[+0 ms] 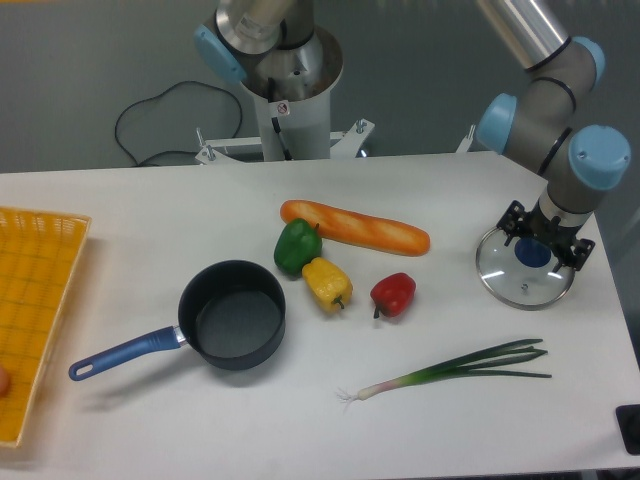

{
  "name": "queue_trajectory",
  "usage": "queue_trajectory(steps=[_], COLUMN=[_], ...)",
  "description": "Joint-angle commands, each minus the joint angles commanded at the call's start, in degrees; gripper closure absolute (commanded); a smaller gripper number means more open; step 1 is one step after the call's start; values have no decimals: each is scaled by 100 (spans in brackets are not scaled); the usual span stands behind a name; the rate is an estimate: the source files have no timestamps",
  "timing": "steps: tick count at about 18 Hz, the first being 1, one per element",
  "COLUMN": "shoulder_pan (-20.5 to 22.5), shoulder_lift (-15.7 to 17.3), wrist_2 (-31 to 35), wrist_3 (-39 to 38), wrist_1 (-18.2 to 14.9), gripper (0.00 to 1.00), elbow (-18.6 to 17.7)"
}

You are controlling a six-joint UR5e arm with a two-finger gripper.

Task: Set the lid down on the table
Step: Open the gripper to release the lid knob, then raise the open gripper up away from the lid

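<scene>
Release step, by the look of it: lid (524,270) lying flat on the desk (150,210) at the right of the frame, near the right edge, well apart from the pan (232,315) at centre left. Placing as good as done, judging from how flat the glass sits and how the rim meets the white top all round. Hand (545,240) poised directly over the blue knob, fingers standing either side of it with the knob showing between them, apparently spread and off it, though too small in frame to rule out a light touch. Next move, as a judgement: straight lift clear of the knob, no sideways drift, so as not to drag or tip the lid toward the nearby desk edge. Arm reaching in from the upper right, forearm slanting down, wrist joints with blue caps stacked above the hand, tool pointing near vertical at the lid. Elsewhere: bread (354,227) and three peppers, green (296,246), yellow (327,282) and red (393,293), mid-frame, a leek (450,369) lower right, a yellow tray (40,270) at the left edge.
</scene>
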Motion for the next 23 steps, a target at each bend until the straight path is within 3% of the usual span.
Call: queue_trajectory(steps=[7, 10, 15, 23], shoulder_pan=[-9, -79, -70, -290], shoulder_lift=[298, 343, 580, 545], wrist_2=[26, 0, 0, -9], wrist_3=[-8, -412, -308, 35], wrist_1=[-35, -9, -26, -299], gripper=[0, 0, 0, 0], elbow=[-44, -158, -44, 299])
